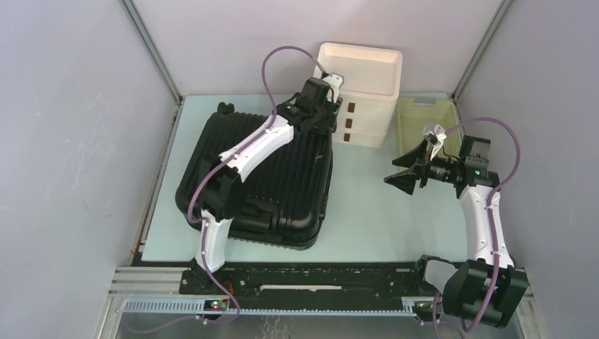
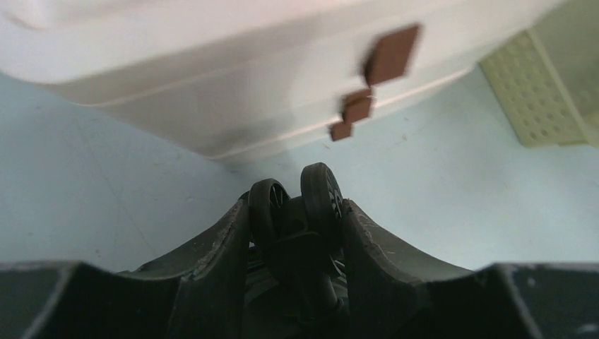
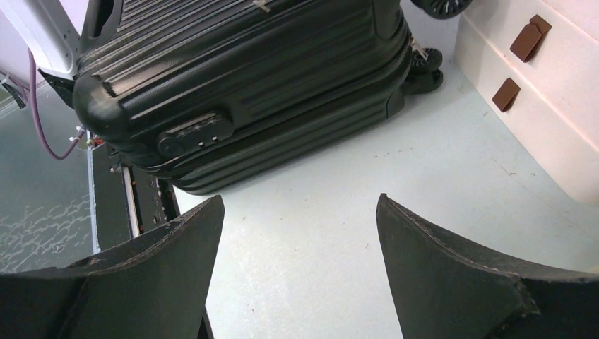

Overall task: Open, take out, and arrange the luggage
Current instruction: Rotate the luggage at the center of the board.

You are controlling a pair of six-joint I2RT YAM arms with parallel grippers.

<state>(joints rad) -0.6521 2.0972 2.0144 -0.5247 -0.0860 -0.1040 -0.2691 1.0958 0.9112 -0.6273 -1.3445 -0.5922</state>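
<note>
Left hand (image 2: 297, 220) around half-hidden luggage wheels (image 2: 322, 192)

drawer box (image 2: 212, 85) blurred, luggage (image 3: 240, 70) cut off at top

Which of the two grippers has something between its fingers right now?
The left gripper: its fingers clamp a twin wheel of the ribbed black hard-shell suitcase. The right gripper gapes open, with only pale table between.

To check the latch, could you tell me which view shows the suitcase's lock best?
The right wrist view: the lock faces it on the side of the luggage. The top view shows only the ribbed lid; the left wrist view only its wheels.
</note>
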